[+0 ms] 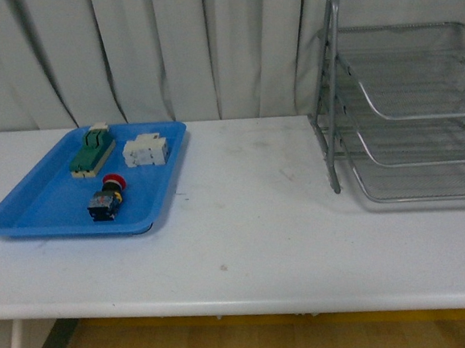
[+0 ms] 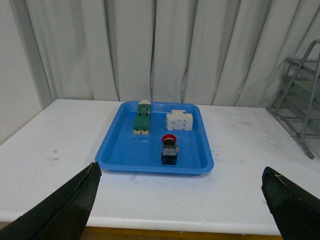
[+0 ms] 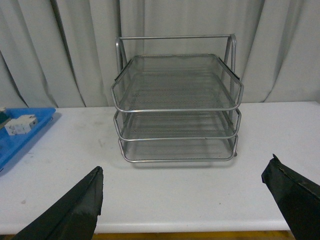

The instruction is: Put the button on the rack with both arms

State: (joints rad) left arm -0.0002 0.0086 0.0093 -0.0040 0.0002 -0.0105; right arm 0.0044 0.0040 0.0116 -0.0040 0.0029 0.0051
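White matte desk point(image 1: 254, 245), faintly scuffed, backed by a pleated pale-grey fabric curtain point(image 1: 206, 47). At left, a shallow blue plastic tray point(image 1: 26, 218) with rounded corners holds a green blocky terminal block point(image 1: 92, 151), a white blocky component point(image 1: 145, 151), and nearer the front rim the small red-capped, yellow-collared, black-and-blue push-button point(image 1: 105, 198), lying cap toward the curtain. Well apart at right is the silver wire-mesh rack point(image 1: 405, 120) with three stacked trays and a tubular frame. Left end effector point(image 2: 181, 170): jaws spread wide, gripping nothing. Right end effector point(image 3: 186, 165): likewise.
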